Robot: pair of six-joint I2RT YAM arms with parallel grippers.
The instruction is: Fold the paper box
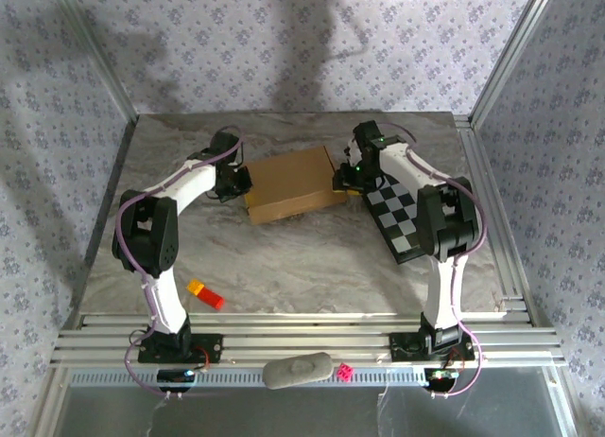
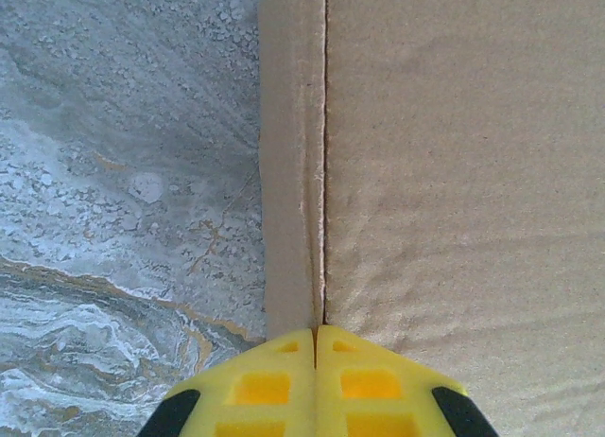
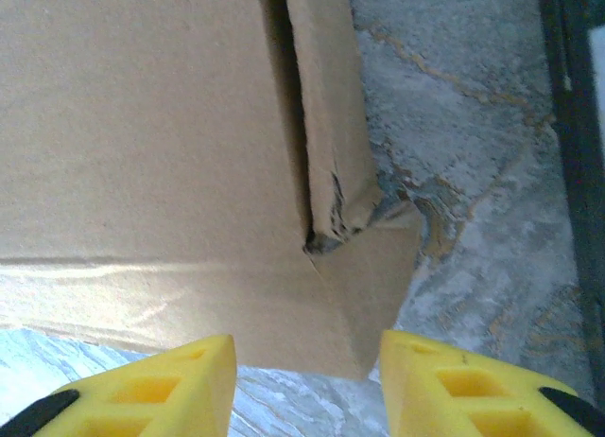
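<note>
The paper box lies flat at the back middle of the marble table, plain brown cardboard. My left gripper is at its left edge. In the left wrist view the yellow fingertips are pressed together with nothing between them, touching the seam where a narrow side strip meets the box's top. My right gripper is at the box's right end. In the right wrist view its tips stand apart, open, just short of a triangular corner flap beside a crumpled side wall.
A black-and-white checkered board lies right of the box, under the right arm; its dark edge is close to the right gripper. An orange-and-red block sits at the front left. A grey pad and a pink piece rest on the front rails.
</note>
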